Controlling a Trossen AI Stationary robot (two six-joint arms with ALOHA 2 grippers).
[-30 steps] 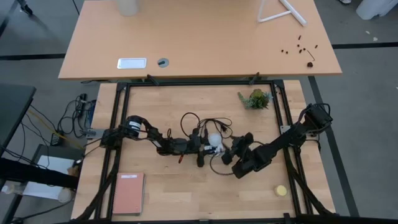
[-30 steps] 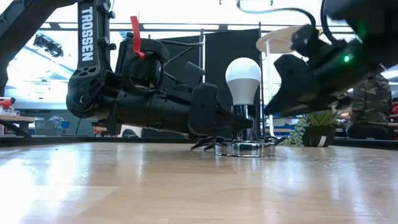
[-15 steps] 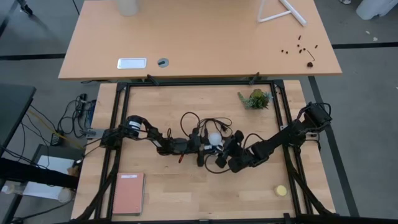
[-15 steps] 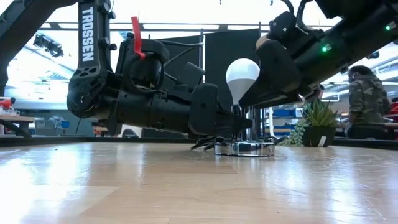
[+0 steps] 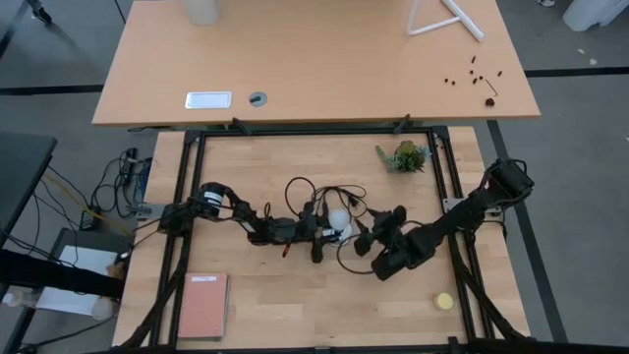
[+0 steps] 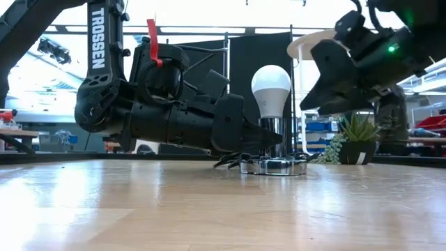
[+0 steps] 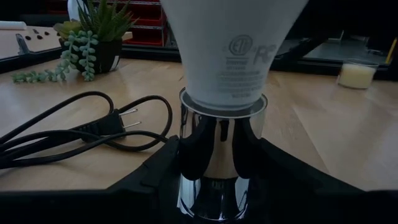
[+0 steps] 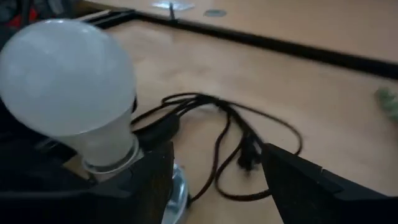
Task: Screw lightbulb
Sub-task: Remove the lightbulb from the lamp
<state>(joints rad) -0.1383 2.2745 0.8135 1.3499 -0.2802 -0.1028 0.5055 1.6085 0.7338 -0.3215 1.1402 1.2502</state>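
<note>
One left claw (image 7: 211, 168) grips the socket (image 7: 221, 155); lightbulb (image 6: 271, 87) print seems illegible.

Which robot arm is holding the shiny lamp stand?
The left gripper: its jaws clasp the chrome socket under the lightbulb. The right gripper hangs apart.

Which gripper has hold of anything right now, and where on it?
The left gripper clamps the chrome socket post under the white pear-shaped lightbulb. The right gripper, open, holds nothing.

The left gripper (image 5: 324, 234) flanks the socket (image 6: 273, 166), blocking the frame-left approach. Coiled black cord (image 5: 319, 192) obstructs above it. Bare tabletop (image 5: 295, 305) lies open along the lower frame.
</note>
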